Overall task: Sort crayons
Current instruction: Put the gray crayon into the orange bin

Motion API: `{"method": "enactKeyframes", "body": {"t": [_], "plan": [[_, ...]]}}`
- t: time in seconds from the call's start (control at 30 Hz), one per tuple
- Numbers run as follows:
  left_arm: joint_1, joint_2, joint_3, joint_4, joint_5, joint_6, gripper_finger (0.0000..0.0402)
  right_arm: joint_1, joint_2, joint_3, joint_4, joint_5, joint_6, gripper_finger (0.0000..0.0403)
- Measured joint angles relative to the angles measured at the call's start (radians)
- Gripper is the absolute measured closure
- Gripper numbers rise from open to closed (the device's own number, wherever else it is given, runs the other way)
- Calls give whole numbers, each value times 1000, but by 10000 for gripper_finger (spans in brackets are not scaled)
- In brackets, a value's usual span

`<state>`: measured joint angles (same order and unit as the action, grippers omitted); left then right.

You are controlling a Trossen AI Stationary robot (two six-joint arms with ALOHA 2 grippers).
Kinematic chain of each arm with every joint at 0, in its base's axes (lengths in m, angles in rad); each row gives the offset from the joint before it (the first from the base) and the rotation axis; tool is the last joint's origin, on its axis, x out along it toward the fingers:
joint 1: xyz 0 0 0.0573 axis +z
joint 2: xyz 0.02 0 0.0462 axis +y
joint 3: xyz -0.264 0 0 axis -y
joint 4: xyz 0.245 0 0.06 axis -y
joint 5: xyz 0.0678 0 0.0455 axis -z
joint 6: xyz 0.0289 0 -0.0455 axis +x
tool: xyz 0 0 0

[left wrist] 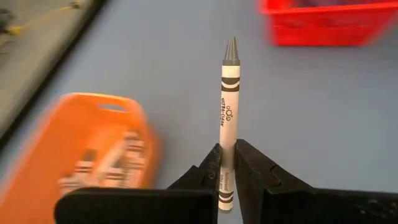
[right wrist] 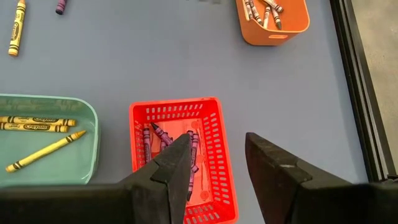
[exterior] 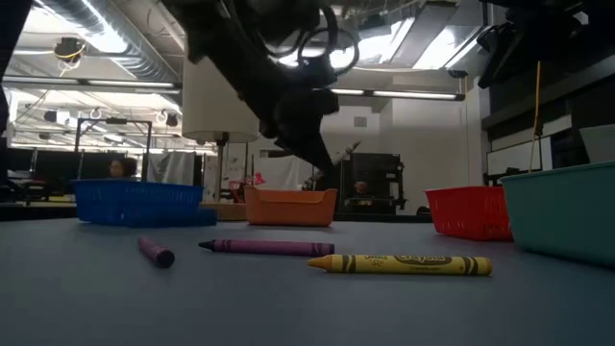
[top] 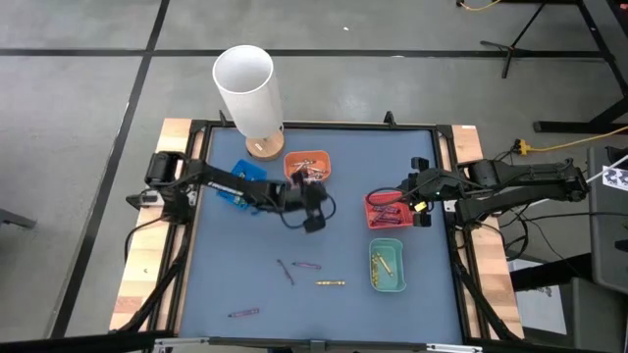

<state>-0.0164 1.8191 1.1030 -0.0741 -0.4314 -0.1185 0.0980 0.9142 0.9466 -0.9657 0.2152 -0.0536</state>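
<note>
My left gripper [left wrist: 228, 154] is shut on a grey-white crayon [left wrist: 229, 93], which it carries above the table beside the orange tray [top: 307, 165]; that tray holds more pale crayons [right wrist: 264, 9]. Over the red tray [right wrist: 211, 124], which holds purple crayons [right wrist: 152, 134], my right gripper [right wrist: 217, 146] hangs open with nothing between its fingers. The green tray [top: 387, 266] holds yellow crayons [right wrist: 37, 123]. Three purple crayons [top: 307, 265] and a yellow crayon [exterior: 399, 263] lie loose on the mat near the table's front. My left gripper pinches the grey-white crayon by its blunt end [left wrist: 224, 177] between its two fingers. The crayon runs along the fingers and sticks out ahead of them, its point away from the wrist. The fingers slant downward, and the crayon is clear of the table.
A blue tray [top: 240, 181] sits at the far left under my left arm. A tall white cylinder [top: 245, 83] on a wooden base stands at the far edge. The middle and near left of the mat are bare apart from the loose crayons.
</note>
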Motion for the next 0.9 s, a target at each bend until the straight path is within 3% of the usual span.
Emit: {"method": "enactKeyframes", "body": {"t": [0.43, 0.77, 0.9], "plan": [[212, 0, 0, 0, -31, 50, 385, 0, 0, -12, 78, -19, 0, 251], [257, 0, 0, -5, -31, 49, 385, 1, 36, -141, 455, -318, 3, 251], [260, 0, 0, -7, -30, 47, 385, 1, 94, -188, 629, -414, 90, 251]]}}
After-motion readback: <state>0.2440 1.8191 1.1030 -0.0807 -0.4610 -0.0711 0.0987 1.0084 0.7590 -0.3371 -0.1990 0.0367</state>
